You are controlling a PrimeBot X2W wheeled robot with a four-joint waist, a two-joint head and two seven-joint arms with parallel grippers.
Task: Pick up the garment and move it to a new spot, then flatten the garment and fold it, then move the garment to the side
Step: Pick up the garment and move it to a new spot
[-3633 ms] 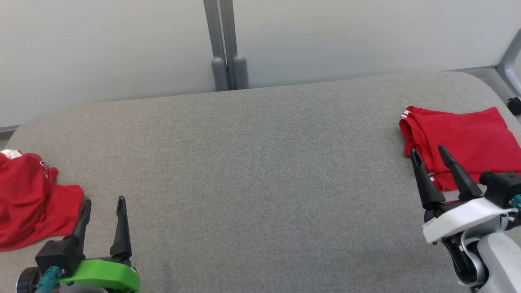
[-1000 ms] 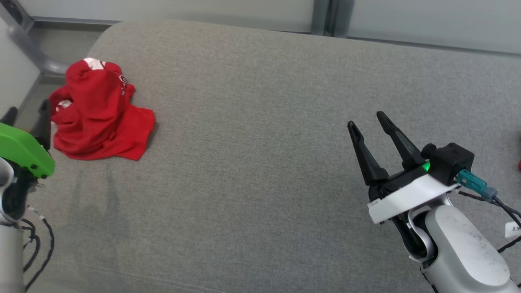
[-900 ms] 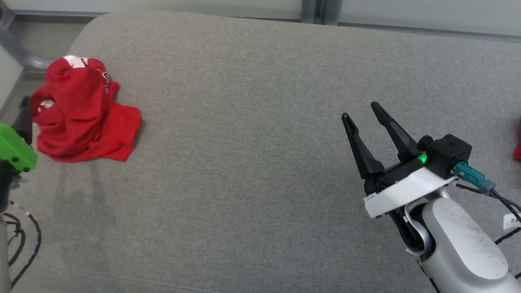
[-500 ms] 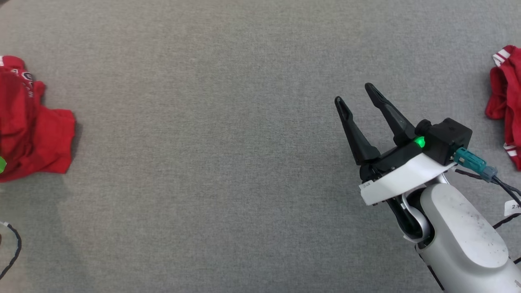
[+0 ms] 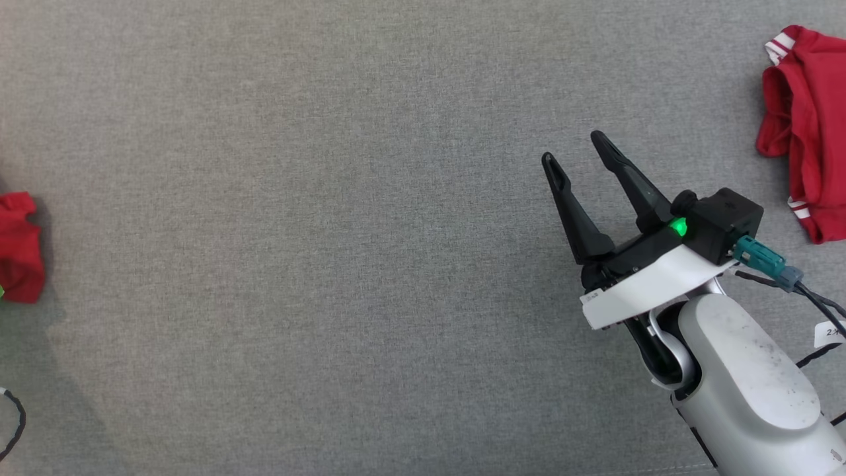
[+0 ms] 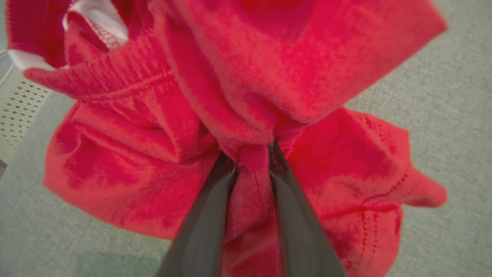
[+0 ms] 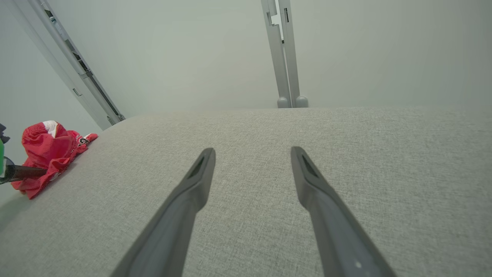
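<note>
The garment (image 6: 269, 69), a crumpled red top with white trim, lies bunched at the left end of the grey padded table (image 5: 330, 198). In the head view just a red corner of the garment (image 5: 20, 248) shows at the left edge. My left gripper (image 6: 251, 152) has its two dark fingers closed on a fold of red cloth that stands between them. From the right wrist view, the garment (image 7: 50, 154) sits far left with a dark finger (image 7: 23, 173) of the left gripper reaching into it. My right gripper (image 5: 572, 147) hovers open over bare table, holding nothing.
A second red garment (image 5: 809, 125) with white stripes lies folded at the table's right end. Behind the table stand a pale wall and a grey post (image 7: 286, 57). A black cable (image 5: 13, 423) hangs at the lower left.
The head camera has swung, shifting the whole picture. My left gripper's fingers have closed from wide open onto the garment. The right gripper stays open as before.
</note>
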